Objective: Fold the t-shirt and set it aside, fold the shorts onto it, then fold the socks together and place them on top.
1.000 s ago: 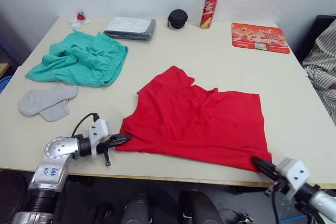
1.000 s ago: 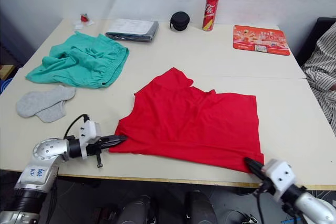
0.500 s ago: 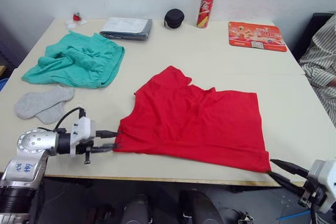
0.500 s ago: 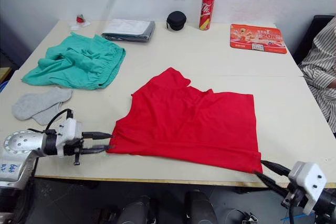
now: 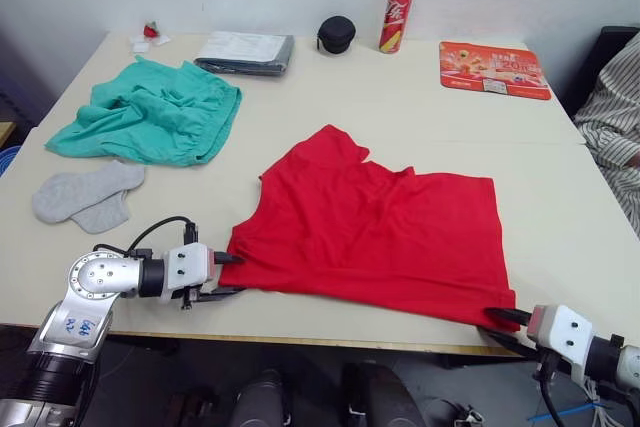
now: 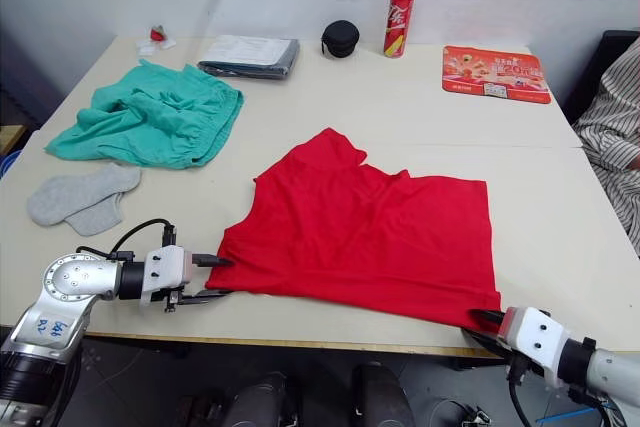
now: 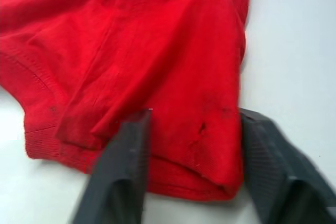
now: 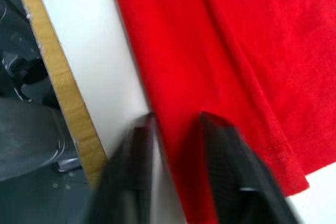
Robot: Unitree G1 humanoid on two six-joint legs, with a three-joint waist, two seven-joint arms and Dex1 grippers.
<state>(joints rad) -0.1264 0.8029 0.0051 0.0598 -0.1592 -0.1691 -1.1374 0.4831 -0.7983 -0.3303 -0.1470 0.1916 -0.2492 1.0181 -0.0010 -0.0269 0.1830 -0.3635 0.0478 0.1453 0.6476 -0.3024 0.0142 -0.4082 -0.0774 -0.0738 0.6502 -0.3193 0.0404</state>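
The red t-shirt (image 5: 375, 232) lies spread on the table, folded once, with its folded side along the near edge. My left gripper (image 5: 228, 275) is open at the near-left corner, and that corner lies between its fingers (image 7: 128, 166). At the near-right corner my right gripper (image 5: 500, 322) is also open, its fingers (image 8: 231, 177) straddling the folded side by the table's front edge. The teal-green shorts (image 5: 150, 112) lie crumpled at the far left. In front of them rest the grey socks (image 5: 85, 197), overlapping each other.
Along the far edge stand a folded grey cloth (image 5: 245, 52), a black round case (image 5: 337, 34), a red can (image 5: 397, 17) and an orange-red mat (image 5: 495, 69). A person's striped sleeve (image 5: 615, 117) shows at the right edge.
Both grippers, drawn back and opened half a second ago, have moved in again. Their open fingers now straddle the t-shirt's two near corners. The t-shirt itself has not shifted.
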